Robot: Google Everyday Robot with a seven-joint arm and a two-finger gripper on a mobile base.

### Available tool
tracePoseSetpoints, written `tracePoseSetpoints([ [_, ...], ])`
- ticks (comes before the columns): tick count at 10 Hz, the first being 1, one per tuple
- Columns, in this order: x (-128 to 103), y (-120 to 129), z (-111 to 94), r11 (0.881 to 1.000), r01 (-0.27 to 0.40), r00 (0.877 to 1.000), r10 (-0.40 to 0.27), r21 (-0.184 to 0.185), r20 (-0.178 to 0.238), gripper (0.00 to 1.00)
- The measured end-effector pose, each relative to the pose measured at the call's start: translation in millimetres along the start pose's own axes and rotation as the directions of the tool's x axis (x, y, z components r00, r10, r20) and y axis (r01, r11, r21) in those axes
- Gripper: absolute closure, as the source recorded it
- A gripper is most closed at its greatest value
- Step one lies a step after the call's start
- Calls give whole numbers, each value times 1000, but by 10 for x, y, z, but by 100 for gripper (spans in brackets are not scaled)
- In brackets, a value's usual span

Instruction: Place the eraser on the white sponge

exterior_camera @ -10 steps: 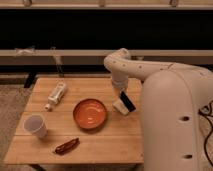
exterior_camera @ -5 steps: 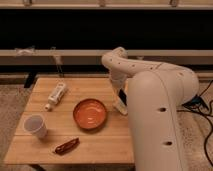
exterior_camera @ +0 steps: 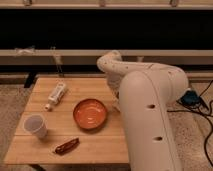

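My gripper [exterior_camera: 117,103] is low over the wooden table [exterior_camera: 47,111], just right of the orange bowl [exterior_camera: 90,113]. My own large white arm [exterior_camera: 145,100] hides almost all of it. The eraser does not show in this view. The white sponge does not show either. The arm covers the whole right side of the table, where they could lie.
A white tube-shaped bottle [exterior_camera: 56,94] lies at the back left. A white cup [exterior_camera: 35,125] stands at the front left. A reddish-brown wrapper-like thing [exterior_camera: 66,145] lies near the front edge. Cables [exterior_camera: 197,100] lie on the floor at the right.
My arm has swung to the left and now covers more of the table's right side. The gripper and the dark block seen at it a second ago are now hidden.
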Motion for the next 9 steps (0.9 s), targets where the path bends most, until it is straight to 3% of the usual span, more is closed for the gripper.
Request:
tracePoseSetpoints([
  [4, 8, 48, -14, 1000, 1, 1000, -1, 24, -2, 35],
  [9, 14, 47, -20, 999, -10, 1000, 10, 38, -1, 32],
])
